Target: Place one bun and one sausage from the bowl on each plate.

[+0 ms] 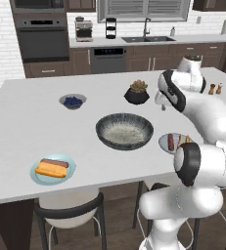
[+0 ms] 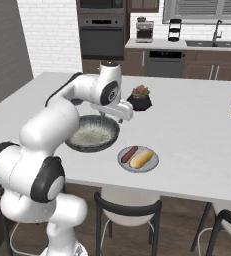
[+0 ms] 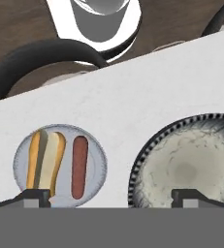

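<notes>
The gripper (image 3: 111, 196) hangs spread and empty above the gap between the bowl (image 1: 124, 131) and the grey plate; a bun (image 2: 141, 159) and sausage (image 2: 129, 153) lie on the grey plate (image 2: 152, 166) (the left base view also shows the blue-green plate (image 1: 36, 174), filled)

No legible text, label, brand, number or sign was found in any view. Oven (image 1: 42, 36), coffee machine (image 1: 83, 29) and dishwasher (image 1: 107, 59) fronts carried no readable marking. Plates and bowl (image 1: 124, 130) were unmarked; the robot arm casing had a small, unreadable emblem. Shakers (image 1: 215, 89) were too small to check.
</notes>
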